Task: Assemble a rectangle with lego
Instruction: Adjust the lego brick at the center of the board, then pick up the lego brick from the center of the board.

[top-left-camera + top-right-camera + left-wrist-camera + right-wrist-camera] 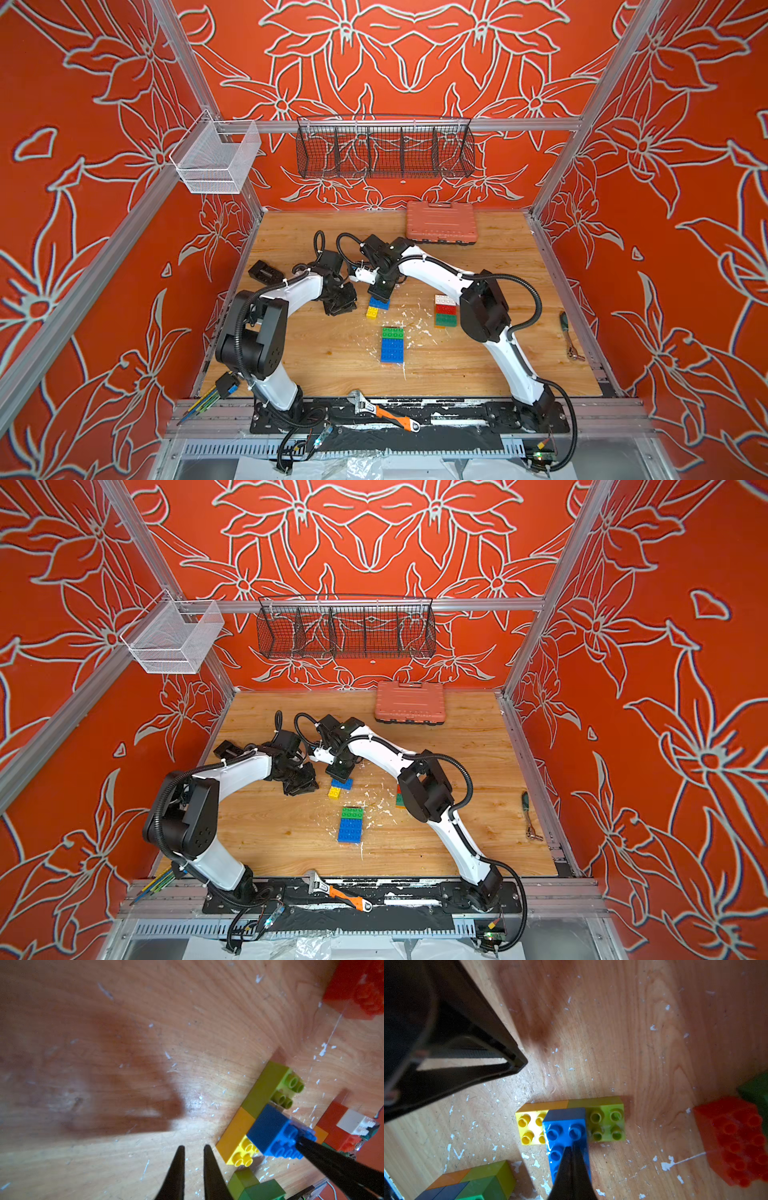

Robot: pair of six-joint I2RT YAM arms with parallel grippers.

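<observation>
The right tool (572, 1148), closed and empty, rests its tips on the blue brick (564, 1130) bridging the yellow brick (529, 1128) and lime brick (608, 1126) near the middle of the tabletop (633, 1043); the left tool (194, 1147), slightly open, holds nothing. Off-centre pressure could tilt the blue brick or push the pair apart

- Brick stack (399, 799): in a top view, mostly hidden behind the right arm (428, 791); only a red and green sliver showed.
- Blue brick (380, 304): far end covered by the right gripper (380, 296) in both top views.
- Red brick (357, 991): blurred and cut off by the picture's edge in the left wrist view.
- Dark green brick (264, 1190): cut off at the edge, perhaps seated on a lime one.
</observation>
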